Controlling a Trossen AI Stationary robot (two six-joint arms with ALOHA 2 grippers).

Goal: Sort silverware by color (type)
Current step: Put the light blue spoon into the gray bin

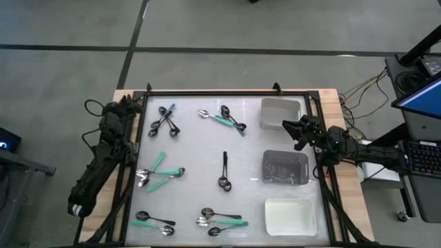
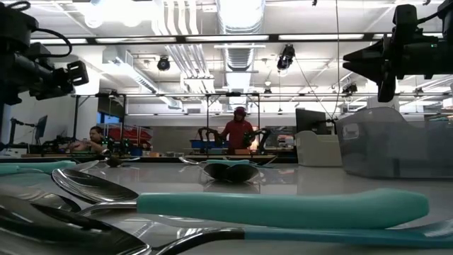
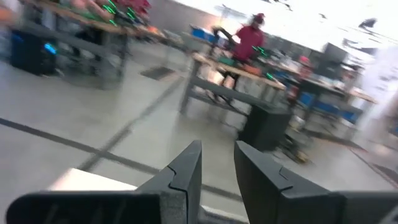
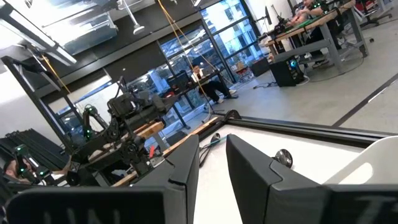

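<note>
The silverware lies flat on the white table top in several groups. These are black spoons with one teal-handled at the far left, teal-handled and black ones at the far middle, and a black pair in the centre. Teal-handled ones lie at the left, and more along the near edge. The low view shows a teal handle close up. My left gripper hovers over the table's far left corner, open by a narrow gap. My right gripper hangs above the gap between the two farther trays, also narrowly open.
Three rectangular trays line the right side: a clear grey one farthest, a dark grey one in the middle, a white one nearest. A black frame rims the table. People stand at benches in the room beyond.
</note>
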